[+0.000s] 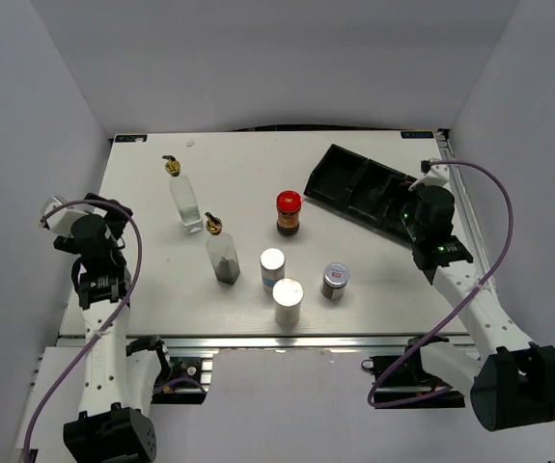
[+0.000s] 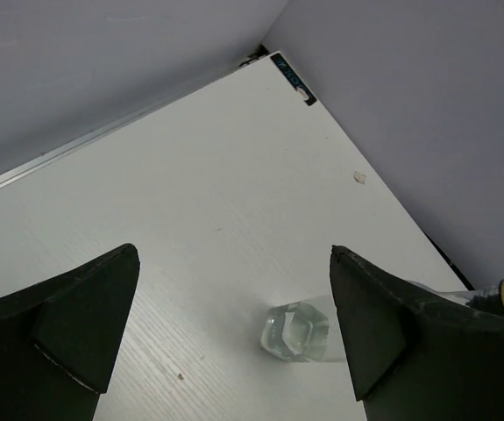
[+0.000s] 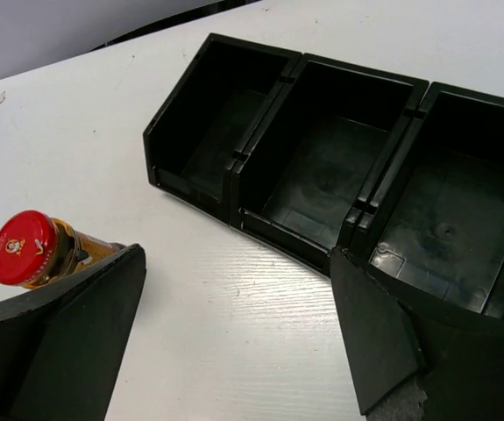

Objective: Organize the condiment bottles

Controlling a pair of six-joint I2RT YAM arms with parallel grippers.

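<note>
Six condiment bottles stand on the white table. A clear cruet (image 1: pixel 186 201) with a gold spout stands at mid left. A second cruet (image 1: pixel 224 256) with dark contents is nearer. The red-lidded jar (image 1: pixel 290 212) is in the middle. Two white-topped shakers (image 1: pixel 272 267) (image 1: pixel 288 301) and a silver-lidded jar (image 1: pixel 335 280) stand in front. My left gripper (image 1: pixel 115 214) is open and empty, left of the clear cruet, whose base (image 2: pixel 295 331) shows between its fingers. My right gripper (image 1: pixel 414 198) is open and empty at the tray's right end. The red-lidded jar (image 3: pixel 24 248) shows at the left.
The long black compartmented tray (image 1: pixel 354 183) lies at an angle at the back right, its compartments (image 3: pixel 322 175) empty. Grey walls enclose the table on the left, back and right. The table's back left corner (image 2: pixel 291 79) shows in the left wrist view.
</note>
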